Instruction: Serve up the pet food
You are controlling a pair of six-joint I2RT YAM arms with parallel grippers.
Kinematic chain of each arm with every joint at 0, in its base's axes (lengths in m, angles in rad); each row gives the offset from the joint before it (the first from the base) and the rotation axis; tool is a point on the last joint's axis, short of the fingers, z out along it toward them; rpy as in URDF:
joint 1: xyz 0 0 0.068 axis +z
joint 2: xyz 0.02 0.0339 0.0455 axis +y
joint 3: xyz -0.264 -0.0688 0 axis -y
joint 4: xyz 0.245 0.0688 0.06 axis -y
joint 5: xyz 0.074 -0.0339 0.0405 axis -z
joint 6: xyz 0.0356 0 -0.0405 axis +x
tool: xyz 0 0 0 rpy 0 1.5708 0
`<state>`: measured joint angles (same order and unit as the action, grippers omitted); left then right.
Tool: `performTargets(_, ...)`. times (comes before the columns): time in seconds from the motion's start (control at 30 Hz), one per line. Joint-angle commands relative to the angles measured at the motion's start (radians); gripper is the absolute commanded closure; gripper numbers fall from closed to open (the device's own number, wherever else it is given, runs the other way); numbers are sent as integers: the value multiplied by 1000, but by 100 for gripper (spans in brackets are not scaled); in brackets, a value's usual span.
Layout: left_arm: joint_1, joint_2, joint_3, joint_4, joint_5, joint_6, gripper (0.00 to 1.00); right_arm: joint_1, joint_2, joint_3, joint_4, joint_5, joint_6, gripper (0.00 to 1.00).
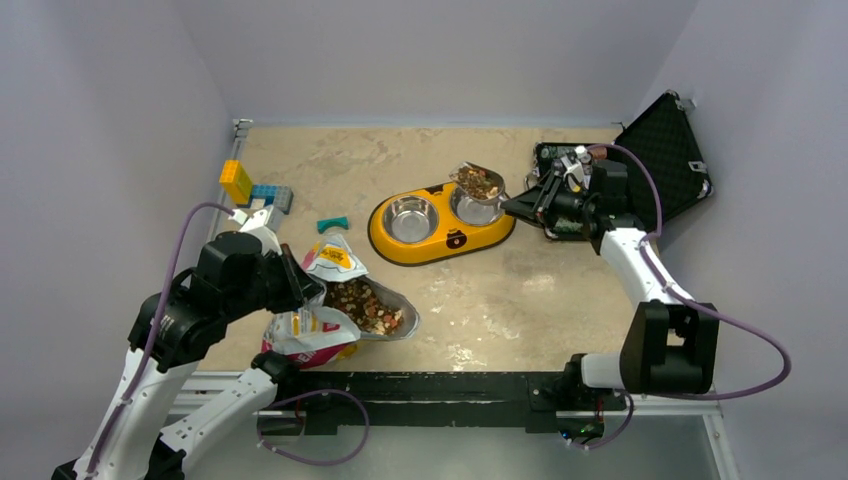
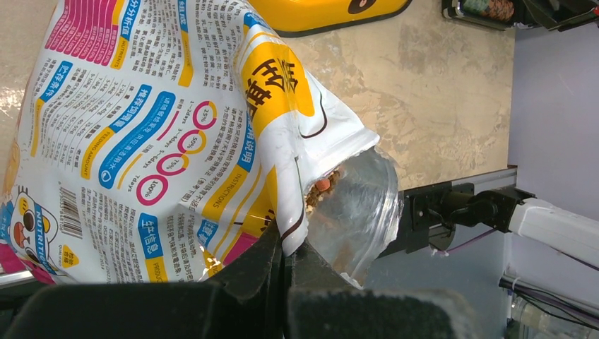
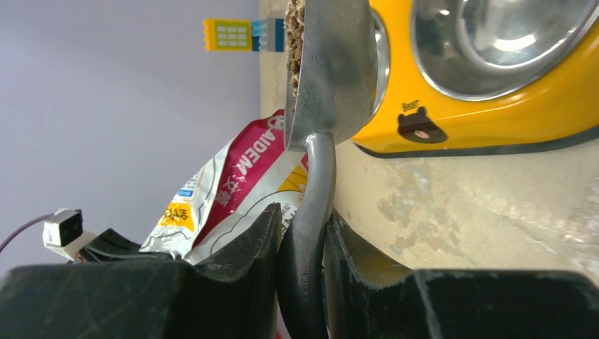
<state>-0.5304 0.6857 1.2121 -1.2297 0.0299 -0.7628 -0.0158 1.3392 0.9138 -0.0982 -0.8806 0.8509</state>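
Note:
The pet food bag [image 1: 320,335] lies open at the near left, brown kibble [image 1: 366,305] showing in its mouth. My left gripper [image 1: 302,288] is shut on the bag's upper edge; in the left wrist view the fingers [image 2: 265,258] pinch the printed rim [image 2: 293,226] beside the clear lining, a few pellets [image 2: 321,187] visible. My right gripper [image 1: 522,205] is shut on the handle [image 3: 311,212] of a metal scoop [image 1: 478,182] full of kibble [image 3: 292,35]. The scoop hangs above the right bowl [image 1: 476,208] of the yellow double feeder [image 1: 440,245]. Both steel bowls look empty.
An open black case [image 1: 665,150] stands at the back right, just behind the right arm. Yellow and blue blocks [image 1: 250,187] and a small teal piece [image 1: 332,223] lie at the back left. The grey walls close in on three sides.

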Motion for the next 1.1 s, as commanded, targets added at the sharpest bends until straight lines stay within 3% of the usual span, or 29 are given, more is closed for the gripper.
performTargets(0.0, 2, -6, 61, 9, -26, 40, 100, -55, 20, 53, -31, -21, -113, 100)
performTargets(0.27, 2, 23, 73, 29, -25, 49, 100, -73, 122, 155, -289, 46, -302, 100)
performTargets(0.67, 2, 44, 35, 72, -7, 53, 100, -58, 209, 310, -552, 244, -412, 100)
performTargets(0.93, 1, 54, 21, 86, 20, 59, 100, 7, 253, 441, -705, 402, -486, 100)
performTargets(1.07, 1, 58, 19, 89, 28, 60, 100, 102, 280, 527, -792, 531, -505, 100)
